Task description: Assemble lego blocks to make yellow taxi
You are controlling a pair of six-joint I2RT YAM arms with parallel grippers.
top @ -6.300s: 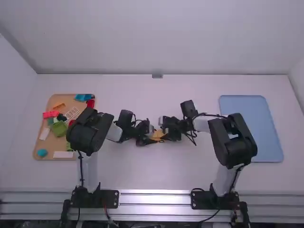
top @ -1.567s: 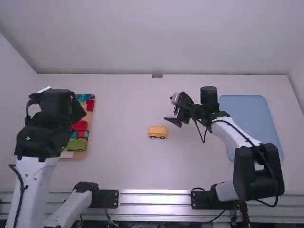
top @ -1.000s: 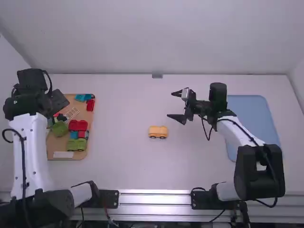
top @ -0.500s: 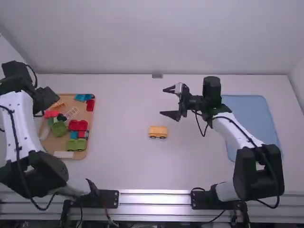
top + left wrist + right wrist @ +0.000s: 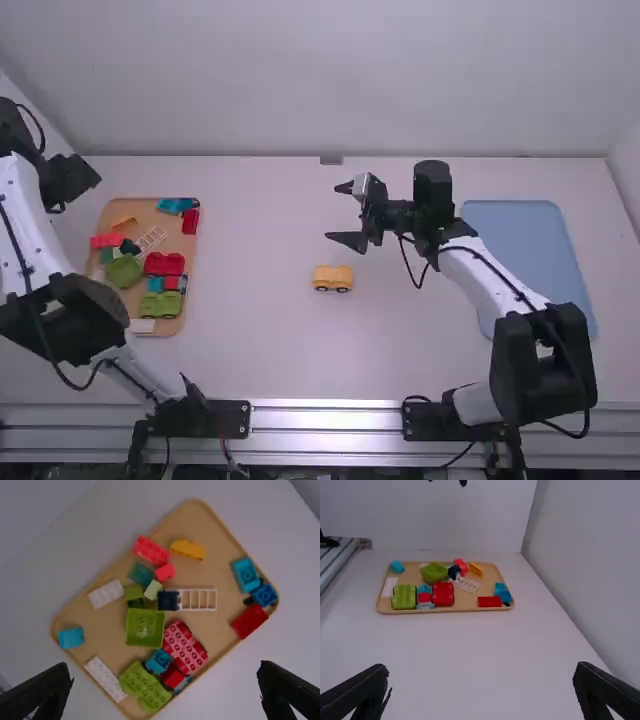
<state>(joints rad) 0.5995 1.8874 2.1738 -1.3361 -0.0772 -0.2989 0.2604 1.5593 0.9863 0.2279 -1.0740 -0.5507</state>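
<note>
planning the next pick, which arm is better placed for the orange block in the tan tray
Likely left: its open fingers face the tan tray holding the orange block, while the right gripper hangs nearer the orange car.

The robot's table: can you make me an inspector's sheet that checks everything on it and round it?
Surface: white table, looks flat; tray on the left, blue board on the right.
Job's things: yellow car stands on its wheels mid-table; a yellow block lies in the tray with other colours.
Clutter: nothing seen.
Grippers: left and right both open, holding nothing.
Cables: black, looping along both arms.
Surroundings: white wall behind, metal rail in front.
</note>
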